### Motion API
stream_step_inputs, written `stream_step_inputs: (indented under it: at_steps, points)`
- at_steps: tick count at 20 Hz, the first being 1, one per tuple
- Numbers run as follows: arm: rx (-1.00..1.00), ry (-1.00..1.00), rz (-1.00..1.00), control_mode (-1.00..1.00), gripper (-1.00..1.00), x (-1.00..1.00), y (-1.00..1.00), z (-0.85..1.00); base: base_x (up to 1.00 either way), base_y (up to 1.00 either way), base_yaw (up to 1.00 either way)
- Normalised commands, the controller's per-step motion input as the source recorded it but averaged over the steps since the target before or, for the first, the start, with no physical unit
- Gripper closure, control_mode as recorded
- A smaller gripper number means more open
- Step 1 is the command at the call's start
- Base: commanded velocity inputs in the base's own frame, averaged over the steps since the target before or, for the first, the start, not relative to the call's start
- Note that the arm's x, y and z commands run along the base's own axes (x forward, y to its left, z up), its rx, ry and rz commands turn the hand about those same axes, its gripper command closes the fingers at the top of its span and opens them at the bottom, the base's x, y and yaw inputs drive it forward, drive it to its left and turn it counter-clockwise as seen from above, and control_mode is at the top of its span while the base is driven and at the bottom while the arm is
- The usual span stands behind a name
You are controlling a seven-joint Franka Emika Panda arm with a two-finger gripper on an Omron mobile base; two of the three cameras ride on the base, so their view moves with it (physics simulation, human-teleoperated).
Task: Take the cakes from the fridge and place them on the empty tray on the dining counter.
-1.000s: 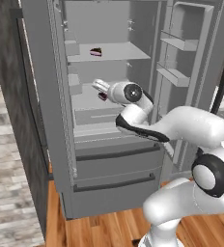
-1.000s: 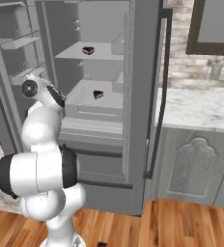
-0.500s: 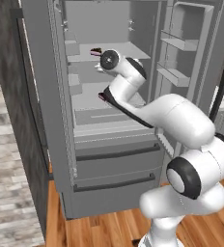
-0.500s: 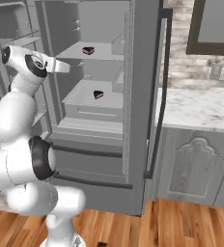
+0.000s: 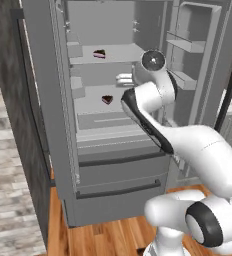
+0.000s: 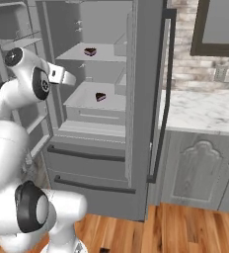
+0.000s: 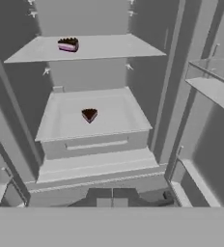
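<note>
The fridge [image 5: 58, 150] stands with its doors open, pale grey inside. One dark wedge of cake [image 5: 99, 53] lies on the upper shelf; it also shows in the right base view as cake [image 6: 90, 51] and in the hand view as cake [image 7: 68, 45]. A second cake [image 5: 107, 99] sits on the shelf below, seen too as cake [image 6: 100, 97] and cake [image 7: 89, 115]. My gripper [image 5: 122, 79] hangs in front of the shelves, between their heights and apart from both cakes. Its tips [image 7: 112, 195] sit close together with nothing in them.
The right fridge door [image 5: 203, 75] with its bins stands open beside my arm, the left door [image 6: 18, 44] on the other side. Two drawers [image 5: 118, 175] close off the fridge bottom. A marble counter [image 6: 205, 111] over grey cabinets lies right of the fridge.
My arm has swung and unfolded. The hand rose from lower-shelf height to the upper shelf, then settled a little lower and to the right. Both cakes stayed put.
</note>
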Motion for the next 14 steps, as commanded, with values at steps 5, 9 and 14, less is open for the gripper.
stream_step_inputs:
  at_steps: [5,9,14]
  points:
    - [0.15,0.13,0.4,-1.0,1.0,-0.94,-0.01,0.04,0.0,0.0,0.0]
    - [-0.08,-0.08,0.17,-1.0,1.0,-0.95,-0.02,0.38,0.0,0.0,0.0]
    - [0.0,0.04,0.05,-1.0,1.0,-1.0,-0.1,0.35,0.0,0.0,0.0]
